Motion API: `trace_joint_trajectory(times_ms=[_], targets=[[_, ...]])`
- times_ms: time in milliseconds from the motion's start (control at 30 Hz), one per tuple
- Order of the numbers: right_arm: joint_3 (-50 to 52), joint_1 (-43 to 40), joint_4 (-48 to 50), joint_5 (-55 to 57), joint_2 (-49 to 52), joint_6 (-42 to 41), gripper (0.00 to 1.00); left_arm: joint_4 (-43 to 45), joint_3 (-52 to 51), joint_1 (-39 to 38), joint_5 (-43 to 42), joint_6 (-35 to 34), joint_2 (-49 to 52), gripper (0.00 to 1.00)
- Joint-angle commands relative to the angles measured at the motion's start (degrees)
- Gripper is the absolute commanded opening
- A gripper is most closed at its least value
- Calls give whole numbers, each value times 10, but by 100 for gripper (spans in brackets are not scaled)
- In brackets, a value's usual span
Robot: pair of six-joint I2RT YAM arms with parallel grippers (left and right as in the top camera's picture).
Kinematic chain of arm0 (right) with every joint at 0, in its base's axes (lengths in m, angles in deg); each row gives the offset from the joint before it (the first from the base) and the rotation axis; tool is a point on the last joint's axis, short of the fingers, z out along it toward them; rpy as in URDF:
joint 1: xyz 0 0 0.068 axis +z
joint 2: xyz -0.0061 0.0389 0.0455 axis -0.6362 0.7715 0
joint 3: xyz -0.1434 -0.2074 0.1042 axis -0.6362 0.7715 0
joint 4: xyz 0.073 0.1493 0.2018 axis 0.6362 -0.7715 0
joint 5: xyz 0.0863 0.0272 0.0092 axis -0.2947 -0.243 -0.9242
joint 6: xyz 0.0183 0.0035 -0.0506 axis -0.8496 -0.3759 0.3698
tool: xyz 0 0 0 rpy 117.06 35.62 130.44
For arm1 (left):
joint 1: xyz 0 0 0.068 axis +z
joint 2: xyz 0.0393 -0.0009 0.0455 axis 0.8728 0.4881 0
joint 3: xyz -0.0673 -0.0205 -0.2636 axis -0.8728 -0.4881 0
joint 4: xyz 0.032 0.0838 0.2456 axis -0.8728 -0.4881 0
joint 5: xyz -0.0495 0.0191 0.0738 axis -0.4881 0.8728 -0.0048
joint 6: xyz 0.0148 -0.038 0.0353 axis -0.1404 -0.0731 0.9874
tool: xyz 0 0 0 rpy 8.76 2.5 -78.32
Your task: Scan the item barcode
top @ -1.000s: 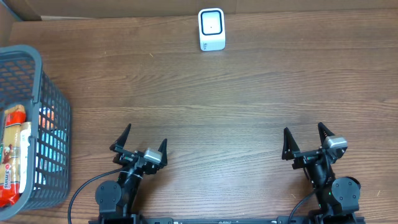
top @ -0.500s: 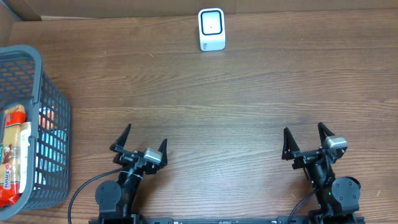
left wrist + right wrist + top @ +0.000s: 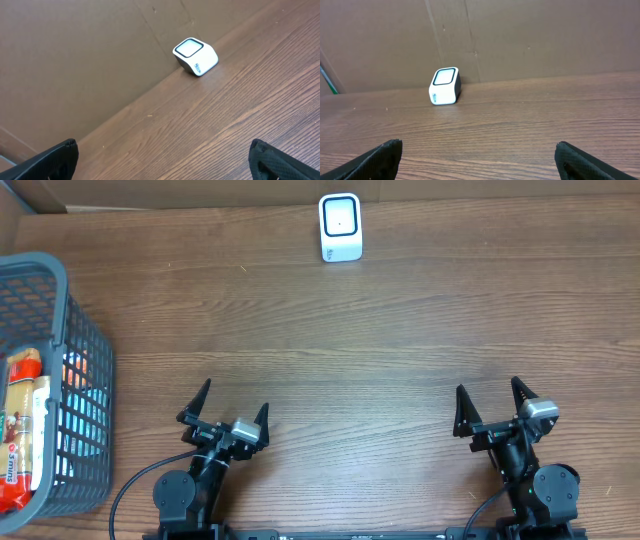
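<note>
Nothing has moved: left fingers (image 3: pixel 196 402) and right fingers (image 3: pixel 463 410) wait spread and empty, seemingly ready to fetch a packet (image 3: pixel 22 425) from the left basket (image 3: pixel 62 275) for the far scanner (image 3: pixel 340 226).

White scanner (image 3: pixel 340 227) upright at far edge, red snack pack (image 3: pixel 14 448) in basket (image 3: pixel 94 402)

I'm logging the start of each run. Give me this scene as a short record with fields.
scanner: white scanner, far edge of the table, near centre
basket: grey basket, table's left edge, partly out of frame
items: packets inside the basket, none taken out
left gripper: open, empty
right gripper: open, empty
</note>
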Motion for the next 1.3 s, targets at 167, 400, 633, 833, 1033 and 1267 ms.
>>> trace_joint_trajectory(times_ms=[167,400,633,833,1033,1267], targets=[[6,-2,2,-1,-6,-2,100,-1,-2,-4,4,11,-5,100],[6,-2,2,-1,-6,-2,100,-1,-2,-4,4,11,-5,100],[6,-2,2,-1,-6,-2,100,-1,-2,-4,5,11,-5,100],[6,-2,2,-1,-6,-2,100,-1,-2,-4,7,11,-5,100],[6,-2,2,-1,-6,-2,100,3,-2,-4,7,43,-5,100],[6,-2,2,-1,-6,-2,100,0,-2,-4,4,32,-5,100]])
